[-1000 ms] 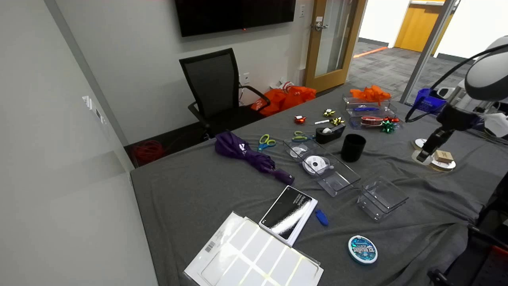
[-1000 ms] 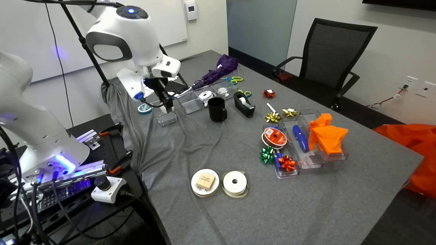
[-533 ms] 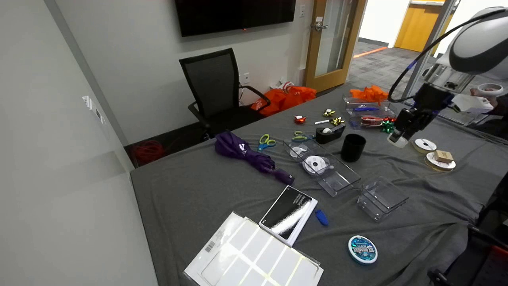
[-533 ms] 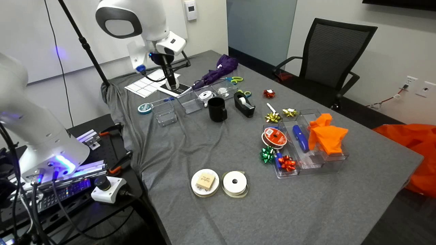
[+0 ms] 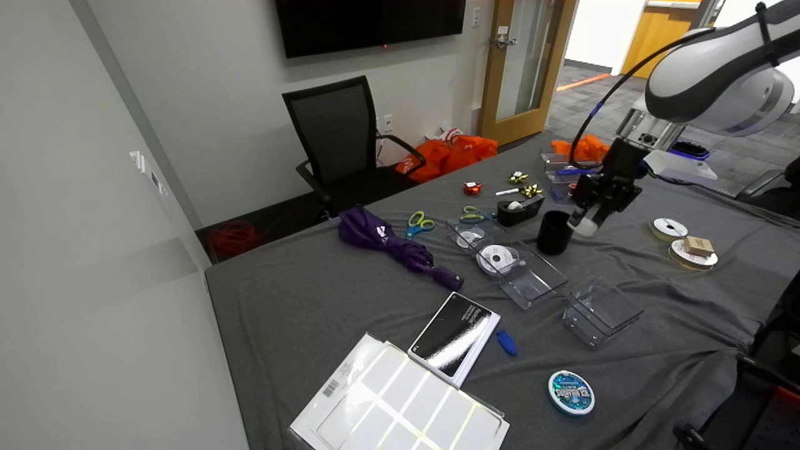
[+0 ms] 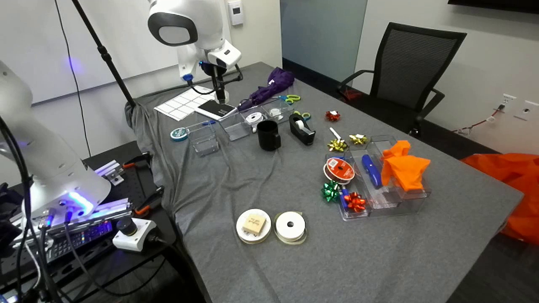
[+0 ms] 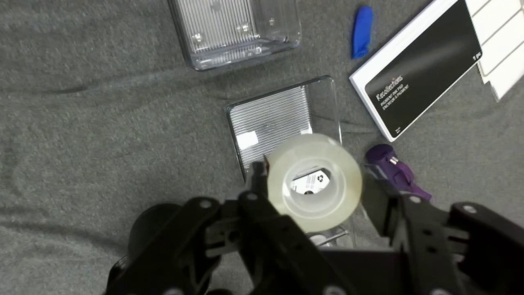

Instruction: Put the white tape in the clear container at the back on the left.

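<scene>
- A black screen (image 5: 375, 25) is hanging on the pale wall (image 5: 206, 37), and a wood-framed glass door (image 5: 515, 87) is standing farther along, patterned carpet (image 5: 590, 109) showing beyond it in an exterior view.
- A black mesh-backed chair (image 5: 331, 125) is standing beside the worktop (image 6: 379, 261), and orange bags (image 5: 472, 150) are slumping near it.
- Grey cloth (image 6: 261, 273) is covering the worktop, wrinkling most along the edge beside the robot's base (image 6: 67, 185).
- A purple umbrella (image 5: 400, 249) is lying on the cloth near green-handled scissors (image 5: 415, 230), and a black-topped box (image 5: 451, 337) is lying just beside white label sheets (image 5: 400, 400).
- A black mug (image 5: 552, 237) and a tape dispenser (image 5: 519, 214) are sitting near the larger clear tray (image 5: 528, 287), which is holding white spools (image 5: 500, 253).
- Another clear tray (image 6: 385, 198) is carrying orange fabric (image 6: 404, 168), and two ribbon spools (image 6: 297, 229) are lying side by side, a small tan box (image 6: 254, 224) sitting on one.
- Above the worktop, the jaws are pinching the white tape (image 7: 313, 145) from both sides; in the wrist view a printed white surface (image 7: 309, 182) is showing through its open centre.
- There, the tape is covering part of the larger clear tray. The clear container (image 5: 601, 315) is standing on the worktop just beside that tray, apart from the tape.
</scene>
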`<state>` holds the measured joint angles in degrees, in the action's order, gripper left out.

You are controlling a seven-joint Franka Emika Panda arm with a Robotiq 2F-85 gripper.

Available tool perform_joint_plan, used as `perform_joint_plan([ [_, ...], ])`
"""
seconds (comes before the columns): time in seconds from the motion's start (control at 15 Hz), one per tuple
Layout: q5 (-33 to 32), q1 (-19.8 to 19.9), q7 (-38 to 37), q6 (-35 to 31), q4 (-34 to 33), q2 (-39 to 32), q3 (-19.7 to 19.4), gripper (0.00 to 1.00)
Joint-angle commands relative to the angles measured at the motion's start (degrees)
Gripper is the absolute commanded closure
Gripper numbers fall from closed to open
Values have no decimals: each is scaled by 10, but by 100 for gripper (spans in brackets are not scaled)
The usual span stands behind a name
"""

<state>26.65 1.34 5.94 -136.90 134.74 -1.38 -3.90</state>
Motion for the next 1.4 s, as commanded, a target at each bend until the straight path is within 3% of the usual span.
perform_joint_plan([
  [0.0,-1,6,-2,1,-5,-6,7,42],
  [0.07,-2,7,-2,1,-7,-8,7,42],
  [0.13,23,3,-10,-11,-14,-15,11,67],
  [0.4,157,-11,0,-94,-37,-57,40,67],
  [0.6,215,-21,18,-170,-61,-114,67,67],
  [1.13,164,-42,-3,-249,-79,-216,66,67],
  [1.33,201,-24,32,-279,-86,-235,93,67],
])
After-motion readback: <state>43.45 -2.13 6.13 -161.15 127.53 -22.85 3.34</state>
